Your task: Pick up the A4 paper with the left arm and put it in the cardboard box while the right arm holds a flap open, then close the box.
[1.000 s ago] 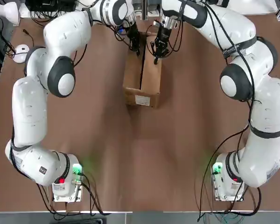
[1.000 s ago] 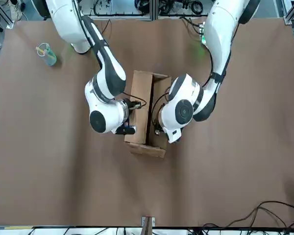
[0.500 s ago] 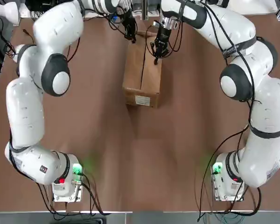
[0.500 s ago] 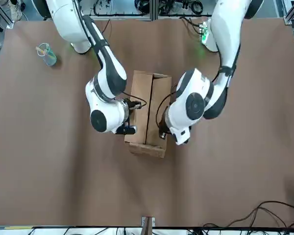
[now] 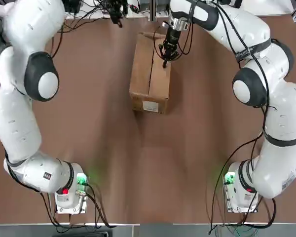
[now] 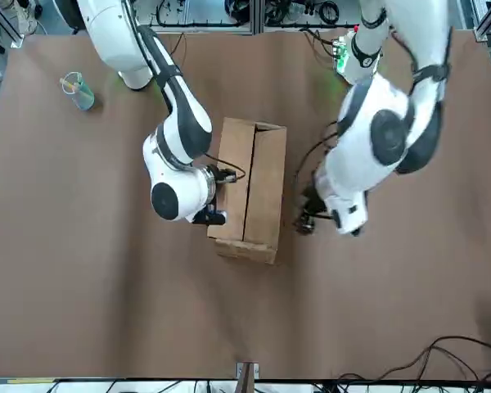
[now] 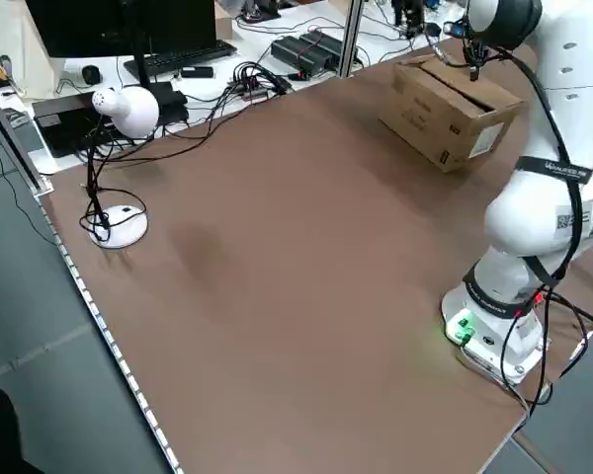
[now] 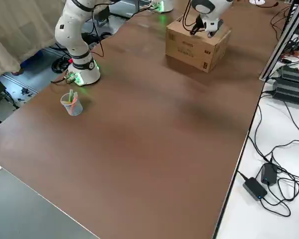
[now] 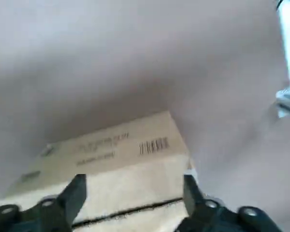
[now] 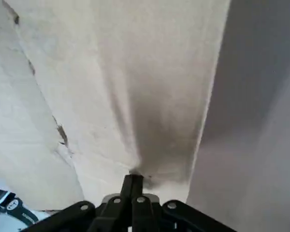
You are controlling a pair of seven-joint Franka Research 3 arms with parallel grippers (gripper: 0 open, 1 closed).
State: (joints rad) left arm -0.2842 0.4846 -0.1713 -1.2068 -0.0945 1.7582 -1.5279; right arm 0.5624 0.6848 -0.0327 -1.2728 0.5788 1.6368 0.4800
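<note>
The oblong brown corrugated cardboard box (image 5: 150, 73) sits on the far middle of the worktop (image 5: 138, 163), a flat matte brown sheet. Its two long top flaps lie down flat and meet along a dark centre seam, and a small white label with black print shows on its near end face. A barcode and lines of small print mark one long side, seen in the left wrist view (image 9: 111, 145). No A4 paper shows in any view.

The right gripper (image 5: 165, 58), dark and slim at the end of the glossy white right arm (image 5: 266, 98), points down onto the right-hand flap near the box's far end. Its jaws are pressed together, holding nothing, with the tips resting on the cardboard, which looks faintly dented beneath them.

The left gripper (image 6: 307, 214) hangs just beside the box's left long side, apart from it, on the glossy white left arm (image 5: 27, 74) with its dark-grey round joint caps. Its jaws stand wide and empty.

Well apart, near the right arm's base, stands a clear plastic cup (image 6: 78, 90) holding coloured sticks. On the worktop near its far left corner is a white round-headed desk lamp (image 7: 128, 109).
</note>
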